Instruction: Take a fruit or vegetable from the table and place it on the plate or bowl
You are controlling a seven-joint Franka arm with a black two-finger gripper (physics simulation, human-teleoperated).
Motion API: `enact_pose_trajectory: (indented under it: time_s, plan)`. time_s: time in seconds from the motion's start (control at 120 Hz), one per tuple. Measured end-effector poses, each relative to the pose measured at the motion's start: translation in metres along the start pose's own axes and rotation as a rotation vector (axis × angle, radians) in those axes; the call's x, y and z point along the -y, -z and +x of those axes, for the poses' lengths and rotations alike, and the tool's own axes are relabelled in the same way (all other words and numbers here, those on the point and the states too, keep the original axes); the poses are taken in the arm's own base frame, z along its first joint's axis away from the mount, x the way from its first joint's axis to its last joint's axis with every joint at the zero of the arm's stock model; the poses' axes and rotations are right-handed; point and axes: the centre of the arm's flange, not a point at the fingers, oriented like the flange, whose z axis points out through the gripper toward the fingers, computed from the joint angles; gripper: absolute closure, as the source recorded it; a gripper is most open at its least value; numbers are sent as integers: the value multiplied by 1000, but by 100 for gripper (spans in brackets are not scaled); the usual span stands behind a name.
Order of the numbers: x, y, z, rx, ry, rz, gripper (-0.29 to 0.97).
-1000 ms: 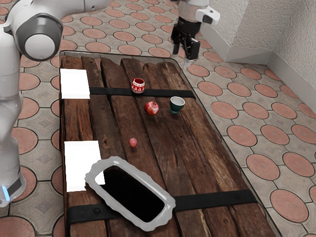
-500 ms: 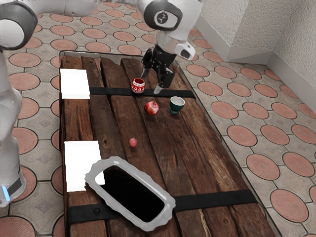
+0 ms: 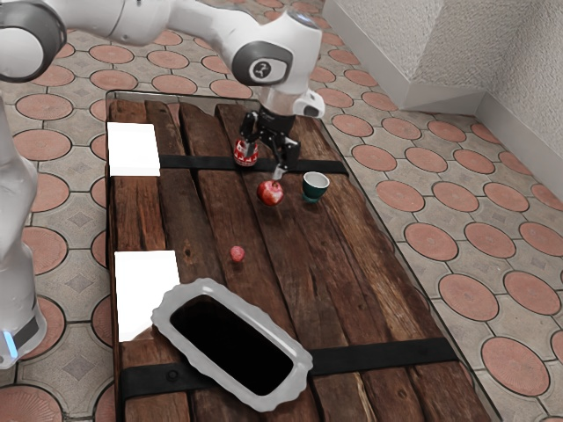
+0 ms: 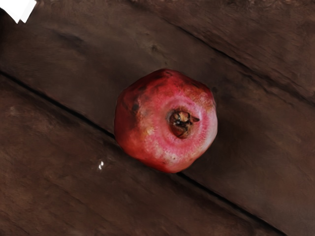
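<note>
Since the black oval plate with a scalloped silver rim (image 3: pixel 202 285) lies at the exterior view's lower left of the dark plank table (image 3: pixel 369 290), well apart from the hand, only the grasp is considered here. A small pink-red round fruit (image 3: pixel 237 254) is noted between plate and hand, apart from both. A red patterned cup (image 3: pixel 244 155) stands just beside the black two-finger gripper (image 3: pixel 266 164), whose fingers are spread with nothing grasped. The red pomegranate (image 3: pixel 270 192) rests on the table directly beneath, crown up.

Advised: a straight descent is made, both fingers are kept clear of the red cup and the dark green cup (image 3: pixel 315 185), and closure is made at the fruit's widest girth.

The red cup is partly covered by the hand. The pomegranate's underside is hidden.
</note>
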Motion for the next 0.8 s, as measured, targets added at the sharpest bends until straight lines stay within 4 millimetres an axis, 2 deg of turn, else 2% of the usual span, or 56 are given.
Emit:
enact_pose_trajectory:
  time_s: [0.217,0.517,0.8]
  plan:
    - [-12,-27,17,-19,3,13,0]
    - [-13,-36,14,-36,7,-2,0]
    - [-9,-61,10,-21,16,3,0]
